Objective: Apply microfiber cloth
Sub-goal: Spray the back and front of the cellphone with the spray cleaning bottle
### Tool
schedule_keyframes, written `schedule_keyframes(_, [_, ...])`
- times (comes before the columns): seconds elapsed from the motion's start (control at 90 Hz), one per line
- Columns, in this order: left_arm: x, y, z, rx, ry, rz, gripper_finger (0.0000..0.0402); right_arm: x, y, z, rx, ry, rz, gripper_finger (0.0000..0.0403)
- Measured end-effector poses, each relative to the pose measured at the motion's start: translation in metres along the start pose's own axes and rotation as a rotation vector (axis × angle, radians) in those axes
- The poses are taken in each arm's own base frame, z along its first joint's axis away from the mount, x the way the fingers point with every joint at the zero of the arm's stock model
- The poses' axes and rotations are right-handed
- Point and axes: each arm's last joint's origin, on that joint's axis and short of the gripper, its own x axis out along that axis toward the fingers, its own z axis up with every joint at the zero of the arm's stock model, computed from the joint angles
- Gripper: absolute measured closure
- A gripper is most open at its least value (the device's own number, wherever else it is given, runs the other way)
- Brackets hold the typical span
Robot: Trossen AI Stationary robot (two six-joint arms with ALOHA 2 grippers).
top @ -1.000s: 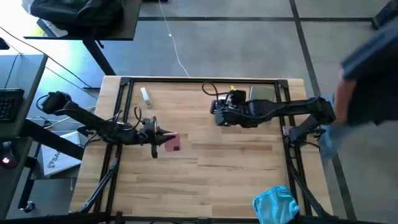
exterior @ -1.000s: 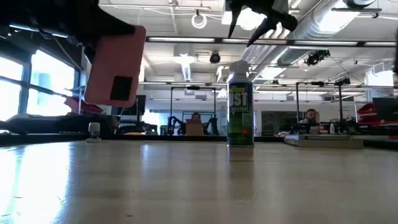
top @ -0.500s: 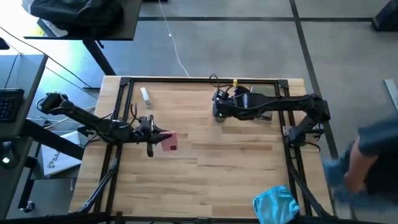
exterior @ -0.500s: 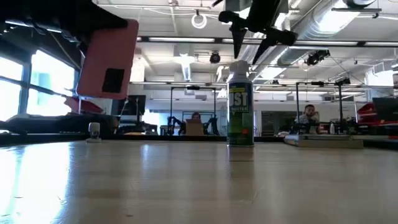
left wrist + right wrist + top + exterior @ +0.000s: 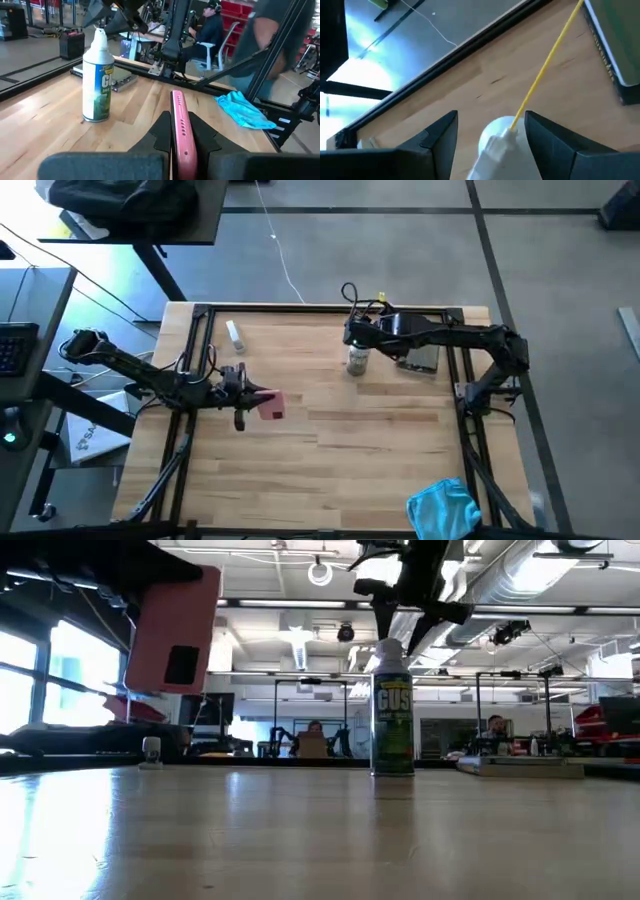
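- Middle and near half of the bench [image 5: 370, 450] is bare wood, lots of room to pass.
- Spray can [image 5: 358, 360] stands upright at the far middle, right pincer [image 5: 352, 338] just above it.
- Cloth [image 5: 442, 508] sits alone at the near right corner, nothing around it.

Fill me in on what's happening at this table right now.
The left gripper holds a pink phone on edge above the table. The right gripper hovers open over the top of a spray can standing at the far side. The microfiber cloth lies untouched at the near right corner.
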Motion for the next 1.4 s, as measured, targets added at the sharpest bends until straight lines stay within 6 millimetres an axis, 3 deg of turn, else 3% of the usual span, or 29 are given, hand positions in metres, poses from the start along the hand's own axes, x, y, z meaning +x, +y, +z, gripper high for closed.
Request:
schedule_keyframes(0.356, [0.000,0.000,0.000,-0.001,0.001,-0.001,0.0394,0.004,0.006,0.002,-0.101,0.135,0.019,0.0206])
schedule_keyframes(0.633, [0.000,0.000,-0.001,-0.004,0.011,0.002,0.0392,-0.002,0.002,-0.007,-0.148,0.110,0.014,0.0211])
schedule_keyframes(1.167, [0.000,0.001,-0.002,0.000,0.013,0.013,0.0392,-0.005,0.001,-0.011,-0.257,0.081,0.033,0.0350])
schedule_keyframes(1.4, [0.000,0.001,-0.002,0.000,0.014,0.014,0.0391,-0.005,0.000,-0.011,-0.402,0.078,0.027,0.0368])
